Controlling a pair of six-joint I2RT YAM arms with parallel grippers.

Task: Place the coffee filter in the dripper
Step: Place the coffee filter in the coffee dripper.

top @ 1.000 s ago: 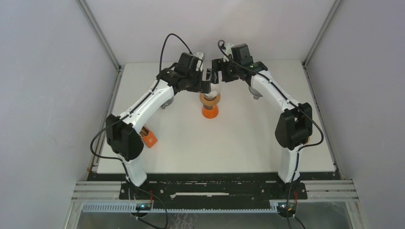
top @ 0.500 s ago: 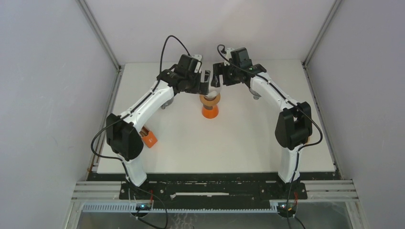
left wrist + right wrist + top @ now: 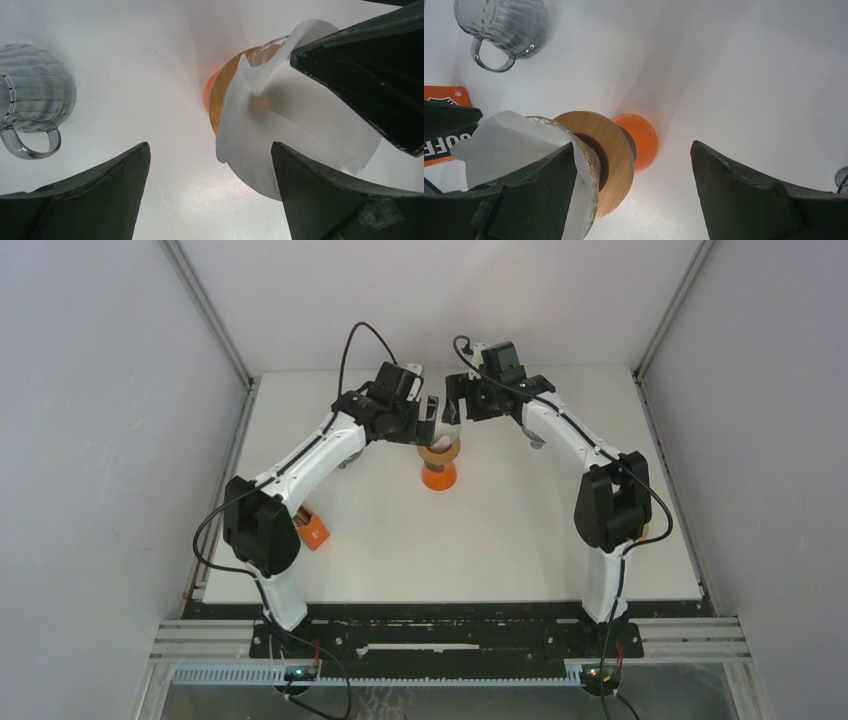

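While both my arms lean in over the far middle of the white table (image 3: 500,530), the stock reads as follows.

Item: left pincer (image 3: 209,162), jaws spread wide with nothing between them, hanging just beside the dripper on its left.

Item: right pincer (image 3: 631,150), likewise wide and empty, hanging at the dripper from the other side. One of its fingers (image 3: 360,75) lies across the paper's top edge in the left wrist view. Whether it touches, I cannot tell.

Item: coffee filter (image 3: 300,130), white paper, seated in the mouth of the dripper, crumpled, its edge standing above the rim.

Item: dripper (image 3: 440,450), clear glass with a wooden collar (image 3: 616,150), upright on an orange base (image 3: 644,140).

Item: glass mug (image 3: 35,100), ribbed, with a handle, apart from the dripper on its left.

Item: orange box (image 3: 313,531), printed, near the table's left edge, well apart from the dripper.
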